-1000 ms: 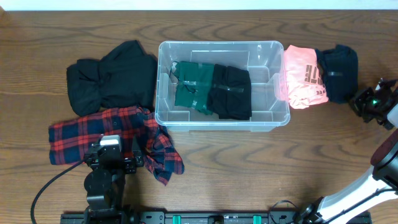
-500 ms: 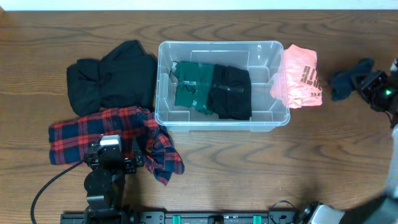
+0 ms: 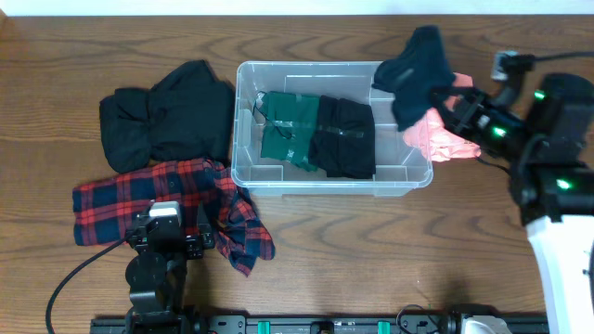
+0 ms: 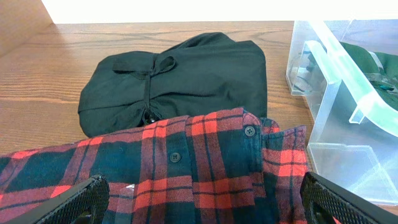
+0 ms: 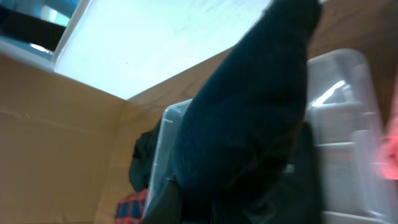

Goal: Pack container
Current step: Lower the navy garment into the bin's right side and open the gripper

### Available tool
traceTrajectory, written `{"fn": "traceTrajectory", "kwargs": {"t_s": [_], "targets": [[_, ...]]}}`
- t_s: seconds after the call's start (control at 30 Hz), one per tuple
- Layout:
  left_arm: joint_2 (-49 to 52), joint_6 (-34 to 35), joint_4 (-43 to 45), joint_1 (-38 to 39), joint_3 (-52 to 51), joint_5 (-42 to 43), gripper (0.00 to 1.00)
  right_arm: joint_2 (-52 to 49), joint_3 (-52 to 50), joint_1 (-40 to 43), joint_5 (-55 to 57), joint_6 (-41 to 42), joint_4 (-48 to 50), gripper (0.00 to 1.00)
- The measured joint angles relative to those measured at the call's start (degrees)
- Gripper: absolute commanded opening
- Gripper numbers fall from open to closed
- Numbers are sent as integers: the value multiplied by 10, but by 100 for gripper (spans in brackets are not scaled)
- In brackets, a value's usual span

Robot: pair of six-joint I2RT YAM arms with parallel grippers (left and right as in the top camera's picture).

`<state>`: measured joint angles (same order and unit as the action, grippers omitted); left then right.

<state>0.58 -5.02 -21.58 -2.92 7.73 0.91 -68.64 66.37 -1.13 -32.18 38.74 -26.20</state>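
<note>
Now the navy garment (image 3: 418,67) is off the table at right and hangs over the far-right corner of the container (image 3: 243,139), which sits mid-table. Drop-in looks next. My right gripper (image 3: 451,104) is clamped on it, arm reaching left. My left gripper (image 4: 199,205) is spread wide, parked near, over the plaid shirt (image 4: 186,168).

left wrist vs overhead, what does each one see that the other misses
Only left wrist: buttons on the plaid shirt and the tie knot on the black garment. Only overhead: the right end effector holding a navy garment over the container's right end, and the pink shirt. Both: plaid shirt, black garment, container.
</note>
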Motion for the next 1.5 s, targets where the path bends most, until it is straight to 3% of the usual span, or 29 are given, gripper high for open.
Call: {"fn": "traceTrajectory", "kwargs": {"t_s": [0.33,0.6,0.67,0.77,0.93,1.0,1.1,1.3,1.4,1.5], "targets": [[0,0,0,0,0,0,98,-124,0,-91,91,128,34,1],[0,0,0,0,0,0,98,-158,-1,-97,144,123,-107,2],[0,0,0,0,0,0,98,-158,-1,-99,162,102,-132,12],[0,0,0,0,0,0,98,-158,-1,-101,181,65,-146,38],[0,0,0,0,0,0,98,-157,-1,-101,186,-57,-104,51],[0,0,0,0,0,0,98,-151,-1,-101,178,-103,-85,51],[0,0,0,0,0,0,98,-120,-1,-100,169,-157,-66,40],[0,0,0,0,0,0,98,-32,0,-99,180,-191,-82,49],[0,0,0,0,0,0,98,-21,0,-97,221,-203,-97,41],[0,0,0,0,0,0,98,-28,0,-92,240,-207,-100,41]]}}
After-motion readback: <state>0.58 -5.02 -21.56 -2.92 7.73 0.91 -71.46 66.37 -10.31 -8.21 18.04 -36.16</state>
